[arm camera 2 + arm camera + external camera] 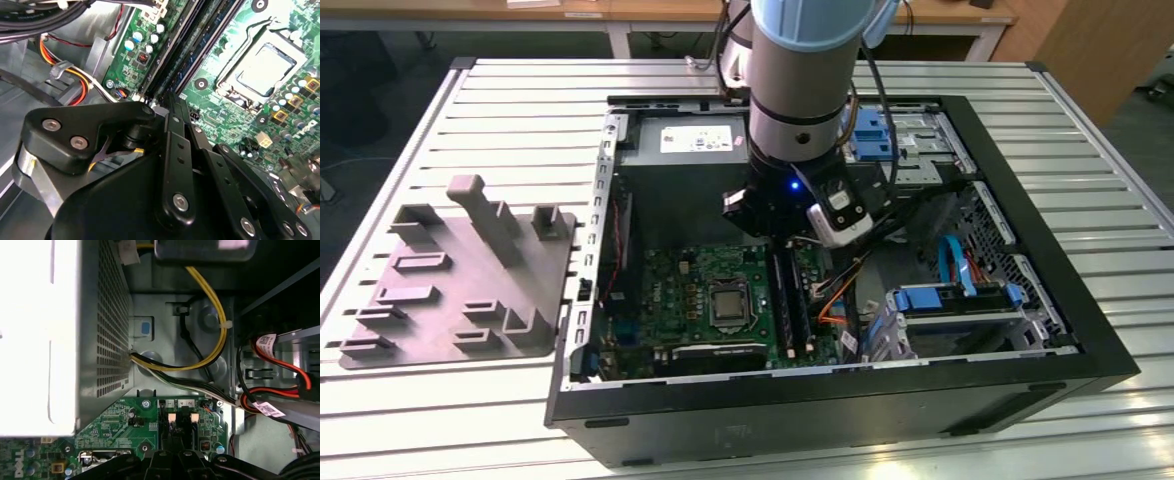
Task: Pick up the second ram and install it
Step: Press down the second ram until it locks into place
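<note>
Exterior view — open computer case [1067, 345], green motherboard [680, 290] inside, end effector [781, 240] over RAM slots — grip indiscernible.

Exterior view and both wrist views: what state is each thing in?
PC case: lying flat, side panel off, open upward.
CPU socket: bare, no cooler on it.
RAM slots: under the hand; whether a stick is seated cannot be told.
Hand: lowered into the case over the RAM slots.
Grey fixture: beside the case; no RAM seen in it.
</note>
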Robot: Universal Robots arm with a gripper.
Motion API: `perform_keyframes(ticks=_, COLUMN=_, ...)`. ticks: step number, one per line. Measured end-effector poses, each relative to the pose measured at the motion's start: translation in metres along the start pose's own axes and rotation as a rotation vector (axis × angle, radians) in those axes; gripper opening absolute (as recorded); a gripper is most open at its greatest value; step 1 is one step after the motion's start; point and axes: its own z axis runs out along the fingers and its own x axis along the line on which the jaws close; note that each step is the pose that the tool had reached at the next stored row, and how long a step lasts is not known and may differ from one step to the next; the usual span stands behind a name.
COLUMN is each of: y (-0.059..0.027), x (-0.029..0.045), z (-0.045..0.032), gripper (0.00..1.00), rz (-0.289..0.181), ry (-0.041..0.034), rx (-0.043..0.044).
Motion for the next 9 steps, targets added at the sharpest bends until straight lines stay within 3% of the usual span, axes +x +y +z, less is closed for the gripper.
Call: perform_keyframes(ticks=9, y=0.0008, x=-0.0005, z=-0.0149, gripper=0.10, rz=0.000, ry=0.0000, rx=0.0000)
